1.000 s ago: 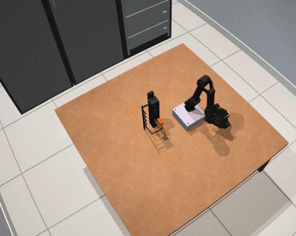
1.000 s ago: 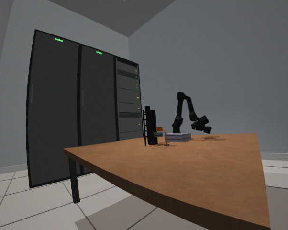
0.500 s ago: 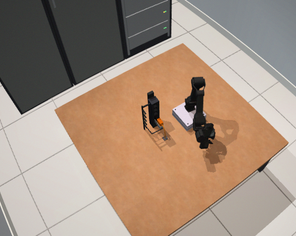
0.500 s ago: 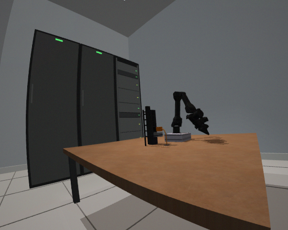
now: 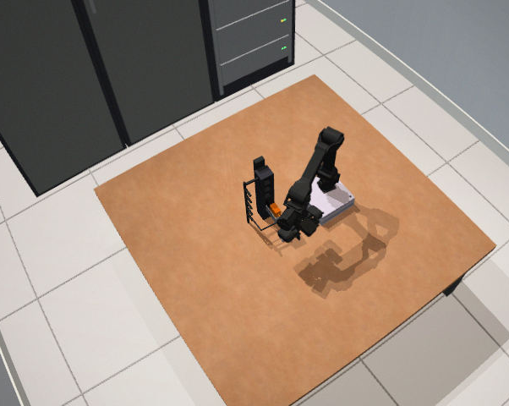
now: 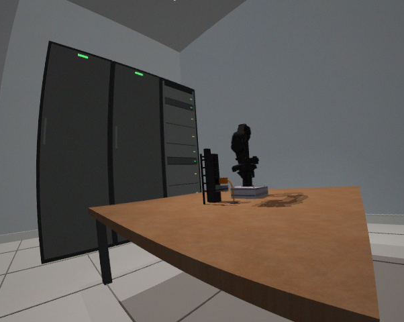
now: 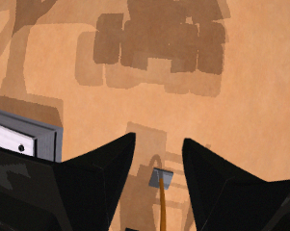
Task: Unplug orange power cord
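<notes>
Approach to the plug, seen from three views. The black six-joint arm reaches from its pale grey base plate [image 5: 337, 199] toward the tall black upright power strip [image 5: 263, 188], and the black parallel-jaw gripper [image 5: 285, 222] hangs just beside the small orange plug [image 5: 274, 211], which sits seated in a low socket of the strip. In the wrist view the two dark fingers stand partly closed, with the thin orange cord [image 7: 162, 225] running down the gap between them toward the brown wooden table top [image 5: 202, 262]; the fingers appear to touch neither cord nor plug, so the gripper holds nothing. The step in hand is judged to be alignment before the grasp: the unplugging is not yet begun. The next move calls for bringing the fingers level with the plug body, closing on it, and pulling straight away from the strip's face. Open room lies on the arm's side of the strip; the thin black wire rack [image 5: 247, 200] behind the strip and the base plate close by limit sideways travel.
</notes>
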Robot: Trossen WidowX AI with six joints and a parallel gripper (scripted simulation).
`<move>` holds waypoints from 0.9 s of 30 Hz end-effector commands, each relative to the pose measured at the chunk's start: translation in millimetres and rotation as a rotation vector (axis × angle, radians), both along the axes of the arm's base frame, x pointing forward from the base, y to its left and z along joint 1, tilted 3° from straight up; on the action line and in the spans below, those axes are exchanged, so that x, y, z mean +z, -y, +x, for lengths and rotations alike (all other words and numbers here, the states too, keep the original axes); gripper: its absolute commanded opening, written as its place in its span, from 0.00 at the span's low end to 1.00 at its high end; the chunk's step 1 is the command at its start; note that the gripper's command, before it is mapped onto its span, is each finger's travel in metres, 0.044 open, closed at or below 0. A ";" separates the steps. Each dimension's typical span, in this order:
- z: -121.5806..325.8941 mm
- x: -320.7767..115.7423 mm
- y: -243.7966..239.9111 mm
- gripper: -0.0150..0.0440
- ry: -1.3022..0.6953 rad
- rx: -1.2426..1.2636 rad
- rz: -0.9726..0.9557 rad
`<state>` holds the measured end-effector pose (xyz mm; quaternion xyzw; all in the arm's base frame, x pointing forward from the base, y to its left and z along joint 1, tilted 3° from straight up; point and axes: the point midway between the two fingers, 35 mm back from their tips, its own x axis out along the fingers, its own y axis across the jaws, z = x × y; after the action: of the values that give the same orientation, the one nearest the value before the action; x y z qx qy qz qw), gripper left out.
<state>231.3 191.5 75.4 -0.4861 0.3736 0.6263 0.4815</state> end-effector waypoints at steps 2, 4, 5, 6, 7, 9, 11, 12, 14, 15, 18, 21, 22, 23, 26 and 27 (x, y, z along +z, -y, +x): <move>33.9 25.7 69.5 0.53 0.030 -0.129 -0.155; 39.7 33.9 91.3 0.53 0.029 -0.161 -0.202; 40.3 34.9 94.0 0.53 0.029 -0.165 -0.208; 40.3 34.9 94.0 0.53 0.029 -0.165 -0.208; 40.3 34.9 94.0 0.53 0.029 -0.165 -0.208; 40.4 35.0 92.1 0.53 0.029 -0.165 -0.208; 40.5 35.0 92.9 0.53 0.029 -0.165 -0.208; 40.6 34.9 93.7 0.53 0.029 -0.165 -0.208; 41.0 34.8 96.0 0.53 0.029 -0.165 -0.209; 41.2 34.8 97.5 0.53 0.029 -0.165 -0.209; 41.9 34.6 102.4 0.53 0.029 -0.165 -0.209; 42.4 34.4 107.3 0.53 0.029 -0.165 -0.210; 42.6 34.3 108.9 0.53 0.029 -0.165 -0.210; 42.8 34.2 110.6 0.53 0.030 -0.165 -0.210; 43.2 34.0 115.5 0.53 0.030 -0.165 -0.211; 43.3 33.9 117.1 0.53 0.030 -0.165 -0.211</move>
<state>275.5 80.1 110.7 -0.5106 0.4665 0.5345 0.4858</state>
